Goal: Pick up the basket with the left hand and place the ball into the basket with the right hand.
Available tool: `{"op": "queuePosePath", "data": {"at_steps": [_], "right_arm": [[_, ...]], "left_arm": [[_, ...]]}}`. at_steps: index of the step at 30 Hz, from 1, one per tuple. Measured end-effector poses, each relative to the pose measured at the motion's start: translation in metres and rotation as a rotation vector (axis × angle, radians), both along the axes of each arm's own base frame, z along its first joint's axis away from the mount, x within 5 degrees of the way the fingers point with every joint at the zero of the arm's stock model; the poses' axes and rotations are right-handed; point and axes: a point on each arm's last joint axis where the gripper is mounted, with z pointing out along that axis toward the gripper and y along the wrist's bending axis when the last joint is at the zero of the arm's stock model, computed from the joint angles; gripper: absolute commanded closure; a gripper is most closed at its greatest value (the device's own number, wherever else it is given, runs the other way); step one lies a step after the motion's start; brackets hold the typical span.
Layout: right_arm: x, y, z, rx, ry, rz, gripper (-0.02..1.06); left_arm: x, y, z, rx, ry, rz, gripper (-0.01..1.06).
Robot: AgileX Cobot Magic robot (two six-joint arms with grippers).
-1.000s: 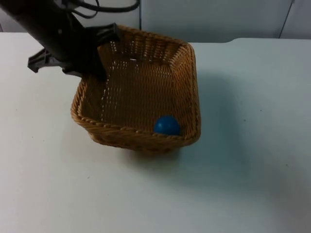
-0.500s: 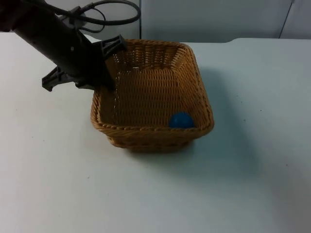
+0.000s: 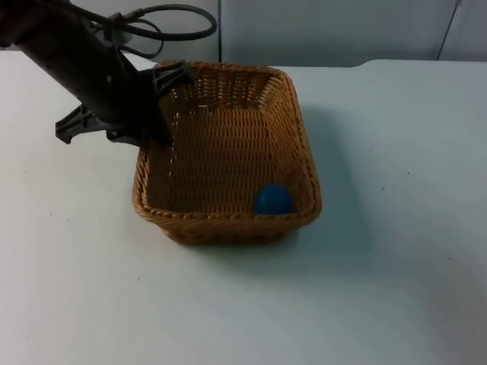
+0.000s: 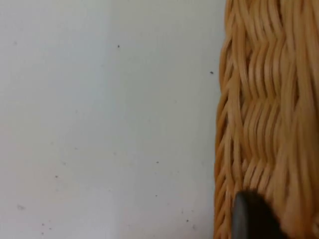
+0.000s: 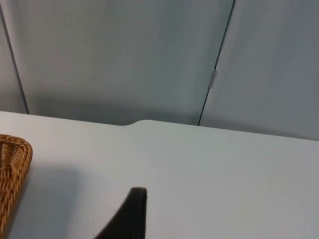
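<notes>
Left pincer [image 3: 161, 114]: opening to release far-left rim of tan wicker basket [image 3: 228, 228].
Ball: small blue ball [image 3: 272, 199] already inside, near-right corner.
Right pincer [image 5: 130, 211]: waiting; empty, open or closed unclear.
Left: basket rim, being released.

Top view overhead; left wrist close on basket [image 4: 264, 119]; right wrist faces wall [image 5: 124, 55]

Brown woven wicker basket [image 3: 228, 152], rectangular, open side up, near the tabletop's [image 3: 396, 228] far edge, left of centre; the left hand [image 3: 162, 114] is releasing its far-left rim. Small blue ball [image 3: 272, 200] lies inside the basket, on the floor against the near wall, toward the near-right corner. Basket weave close up beside a black fingertip [image 4: 251, 216].
</notes>
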Motion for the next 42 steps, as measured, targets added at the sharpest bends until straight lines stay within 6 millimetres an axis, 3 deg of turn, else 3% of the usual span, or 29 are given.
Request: {"op": "queuePosePath", "data": {"at_steps": [2, 4, 5, 6, 7, 15, 23, 26, 27, 31, 32, 37, 38, 42], "right_arm": [[0.000, 0.000, 0.000, 0.000, -0.006, 0.001, 0.02], [0.000, 0.000, 0.000, 0.000, -0.006, 0.001, 0.02], [0.000, 0.000, 0.000, 0.000, -0.006, 0.001, 0.02], [0.000, 0.000, 0.000, 0.000, -0.006, 0.001, 0.02], [0.000, 0.000, 0.000, -0.001, -0.006, 0.001, 0.02], [0.001, 0.000, 0.002, 0.001, -0.024, 0.006, 0.02], [0.002, 0.001, 0.004, 0.022, -0.051, 0.005, 0.02], [0.002, 0.001, 0.005, 0.026, -0.053, 0.004, 0.02], [0.002, 0.001, 0.005, 0.026, -0.053, 0.004, 0.02], [0.002, 0.002, 0.004, 0.043, -0.052, 0.003, 0.02], [0.002, 0.002, 0.004, 0.043, -0.052, 0.003, 0.02], [0.002, 0.002, 0.005, 0.047, -0.055, 0.004, 0.02], [0.002, 0.002, 0.005, 0.047, -0.055, 0.004, 0.02], [0.002, 0.002, 0.005, 0.050, -0.059, 0.004, 0.02]], "left_arm": [[-0.001, -0.003, 0.000, 0.013, -0.002, -0.017, 0.44], [-0.002, -0.005, -0.001, 0.016, 0.001, -0.025, 0.15], [-0.003, -0.008, -0.001, 0.017, 0.002, -0.030, 0.15], [-0.004, -0.009, -0.001, 0.018, 0.002, -0.035, 0.03], [-0.005, -0.012, -0.001, 0.020, 0.005, -0.043, 0.00], [-0.013, -0.016, 0.003, 0.098, 0.026, -0.123, 0.00], [-0.024, -0.002, 0.036, 0.397, 0.011, -0.142, 0.00], [-0.026, 0.002, 0.066, 0.422, -0.068, -0.135, 0.00], [-0.026, 0.002, 0.066, 0.422, -0.068, -0.135, 0.00], [-0.037, 0.008, 0.121, 0.414, -0.196, -0.112, 0.00], [-0.037, 0.008, 0.121, 0.414, -0.196, -0.112, 0.00], [-0.067, 0.023, 0.193, 0.443, -0.340, -0.093, 0.00], [-0.067, 0.023, 0.193, 0.443, -0.340, -0.093, 0.00], [-0.099, 0.036, 0.248, 0.449, -0.491, -0.062, 0.00]]}}
